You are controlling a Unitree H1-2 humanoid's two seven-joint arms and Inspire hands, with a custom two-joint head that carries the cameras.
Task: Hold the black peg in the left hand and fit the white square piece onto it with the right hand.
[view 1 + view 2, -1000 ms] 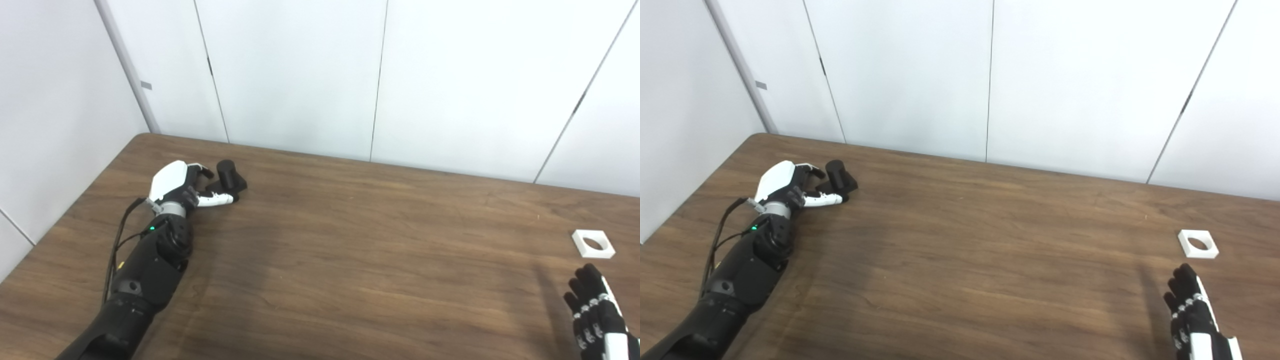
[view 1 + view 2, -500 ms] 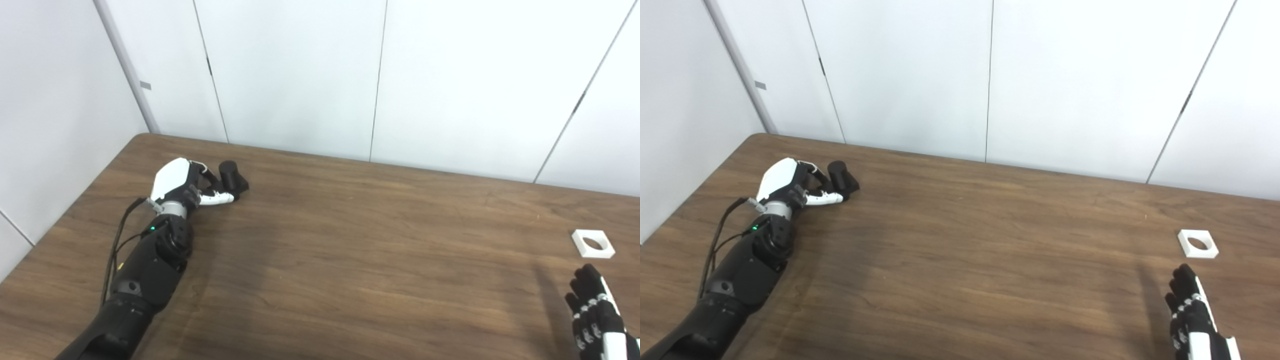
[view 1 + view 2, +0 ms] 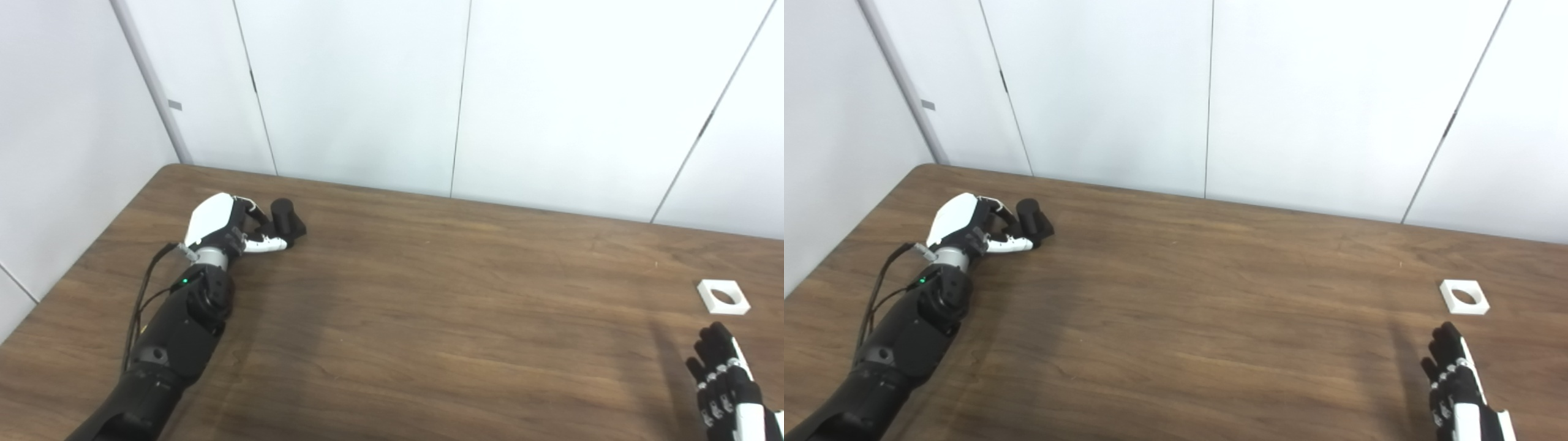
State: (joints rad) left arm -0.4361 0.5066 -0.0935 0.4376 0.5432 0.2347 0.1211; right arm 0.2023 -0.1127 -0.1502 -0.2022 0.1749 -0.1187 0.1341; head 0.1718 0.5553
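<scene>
Black peg (image 3: 286, 215) seemingly touching left hand (image 3: 228, 225) fingertips.

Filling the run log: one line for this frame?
left hand: closing on black peg, peg on table | right hand: open, idle | white square piece: untouched

Left hand (image 3: 223, 225) curled; right hand (image 3: 723, 380) spread flat.
</scene>
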